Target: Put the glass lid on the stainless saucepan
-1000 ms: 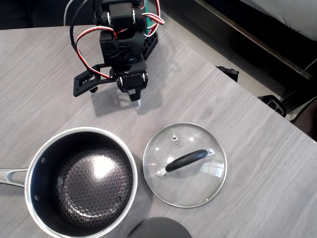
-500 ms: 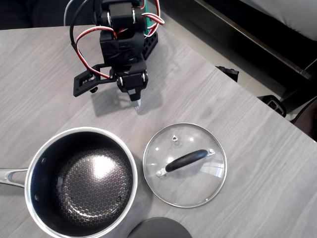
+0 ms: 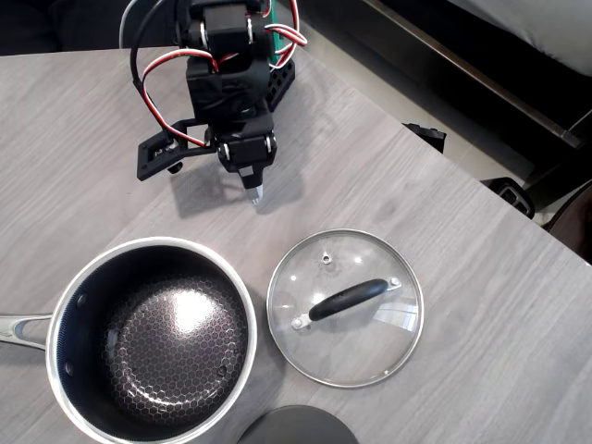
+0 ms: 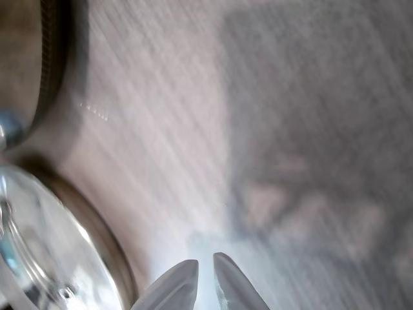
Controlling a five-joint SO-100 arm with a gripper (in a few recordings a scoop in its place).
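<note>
The glass lid (image 3: 345,306) lies flat on the table at centre right of the overhead view, black bar handle up. It also shows blurred at the lower left of the wrist view as a glass lid (image 4: 45,252). The stainless saucepan (image 3: 152,338) stands to its left, dark honeycomb inside, its long handle running off the left edge. My gripper (image 3: 256,192) rests on bare table behind both, well apart from the lid and pointing down. In the wrist view its pale fingertips (image 4: 184,278) nearly meet, with nothing between them.
A dark grey round object (image 3: 296,425) pokes in at the bottom edge between pan and lid. The table edge (image 3: 444,162) runs diagonally at the right, with dark furniture beyond. My arm's base (image 3: 231,55) stands at the top.
</note>
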